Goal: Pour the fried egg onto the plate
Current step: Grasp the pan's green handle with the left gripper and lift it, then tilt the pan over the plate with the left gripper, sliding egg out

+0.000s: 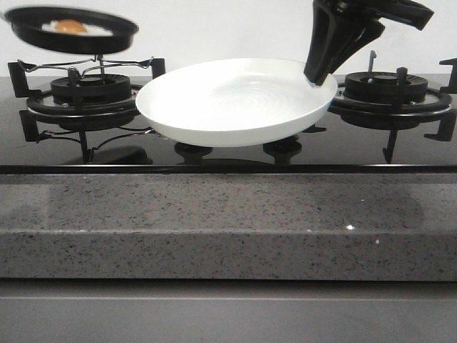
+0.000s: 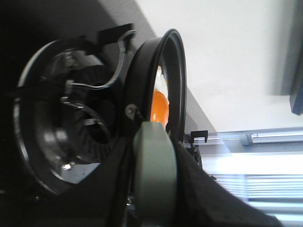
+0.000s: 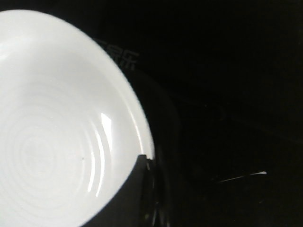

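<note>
A black frying pan (image 1: 71, 41) hangs in the air above the left burner, with the fried egg (image 1: 71, 27) lying in it. In the left wrist view the pan (image 2: 142, 80) is seen edge-on and the orange yolk of the egg (image 2: 159, 106) shows inside. My left gripper (image 2: 154, 142) is shut on the pan's grey-green handle (image 2: 154, 179); it lies outside the front view. The white plate (image 1: 235, 103) is held tilted above the middle of the stove, empty. My right gripper (image 1: 319, 75) is shut on its right rim, and a finger (image 3: 142, 184) overlaps the plate (image 3: 57, 132).
Black glass stove with a left burner (image 1: 89, 93) and a right burner (image 1: 385, 89), both with raised pan supports. Two knobs (image 1: 193, 150) (image 1: 283, 148) sit under the plate. A grey speckled counter edge (image 1: 228, 214) runs along the front. A white wall stands behind.
</note>
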Controlling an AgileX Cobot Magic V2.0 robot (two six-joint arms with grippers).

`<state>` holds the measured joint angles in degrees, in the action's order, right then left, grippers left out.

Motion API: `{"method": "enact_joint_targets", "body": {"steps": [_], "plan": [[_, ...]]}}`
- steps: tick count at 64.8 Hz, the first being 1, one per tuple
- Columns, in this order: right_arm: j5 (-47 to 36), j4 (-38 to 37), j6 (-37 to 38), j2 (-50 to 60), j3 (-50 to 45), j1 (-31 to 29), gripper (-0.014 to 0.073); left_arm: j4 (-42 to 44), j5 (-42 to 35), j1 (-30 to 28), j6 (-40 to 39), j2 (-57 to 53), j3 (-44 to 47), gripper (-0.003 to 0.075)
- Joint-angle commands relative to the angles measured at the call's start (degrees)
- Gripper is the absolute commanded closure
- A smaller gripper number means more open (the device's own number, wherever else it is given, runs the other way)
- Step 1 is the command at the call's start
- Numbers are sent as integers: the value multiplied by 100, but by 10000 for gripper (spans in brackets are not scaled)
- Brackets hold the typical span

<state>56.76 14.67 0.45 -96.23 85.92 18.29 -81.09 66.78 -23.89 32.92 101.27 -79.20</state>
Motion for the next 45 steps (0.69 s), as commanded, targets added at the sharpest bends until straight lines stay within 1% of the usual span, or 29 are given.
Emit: {"method": "enact_joint_targets", "body": {"steps": [1,9,18,28,38,45], "plan": [[-214,111,-45,255,128,-13,655,-569,60,78,207,-671,-181,739],[-214,111,-45,255,128,-13,655,-319,-304,227,308,-1120,-181,739],[-214,111,-45,255,128,-13,655,80,-736,561,407,-1556,-181,739],[-214,111,-45,255,128,-13,655,649,-1293,1169,407,-1986,-181,739],[-214,111,-45,255,128,-13,655,1145,-1664,1864,415,-2282,-181,739],[-214,111,-45,255,128,-13,655,1582,-2097,2403,734,-2417,-181,739]]}}
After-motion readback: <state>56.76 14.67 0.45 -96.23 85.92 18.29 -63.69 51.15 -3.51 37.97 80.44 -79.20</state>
